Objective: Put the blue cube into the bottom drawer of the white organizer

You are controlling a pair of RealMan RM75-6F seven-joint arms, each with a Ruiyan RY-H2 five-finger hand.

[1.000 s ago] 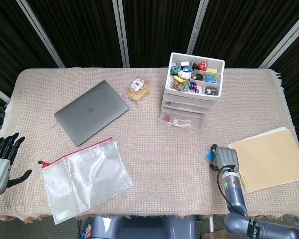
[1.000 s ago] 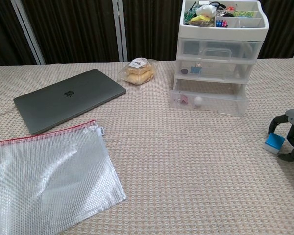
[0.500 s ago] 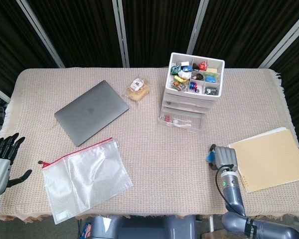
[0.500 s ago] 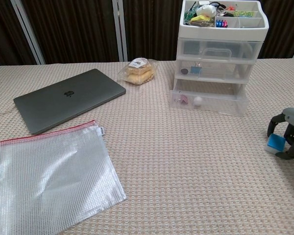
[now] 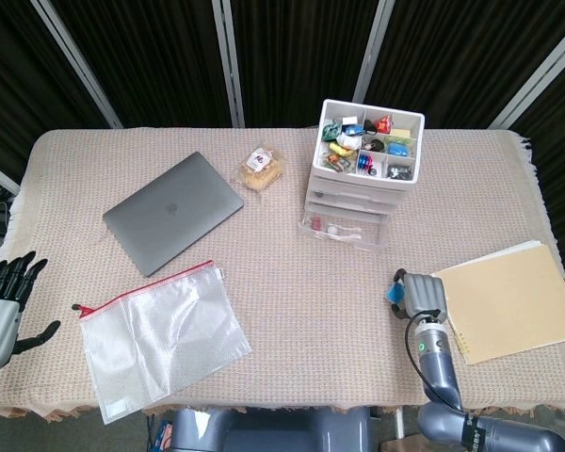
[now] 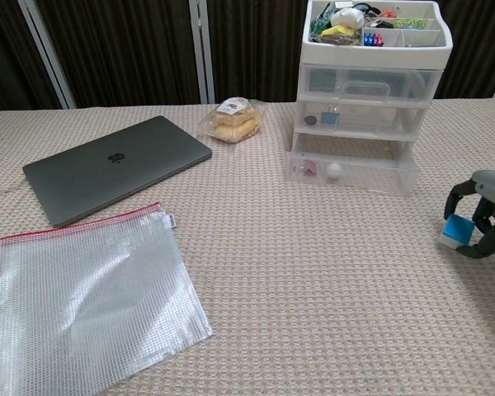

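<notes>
- Blue cube (image 6: 459, 230), bright blue.
- White organizer (image 5: 363, 169), clear drawers.
- Laptop (image 5: 172, 212), plain grey.
- Zip pouch (image 5: 160, 335), clear mesh, red zip.
- Desk (image 5: 292, 282), beige waffle-weave cloth.
- Folder (image 5: 513, 301), tan.

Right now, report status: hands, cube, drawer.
Right hand grips blue cube, low over the table. Left hand open, idle at table edge. Bottom drawer of white organizer pulled out. Nothing in the way.

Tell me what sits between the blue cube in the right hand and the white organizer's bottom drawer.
Nothing: in both views only bare woven tablecloth separates the small blue cube, held by the right hand, from the clear bottom drawer.
</notes>
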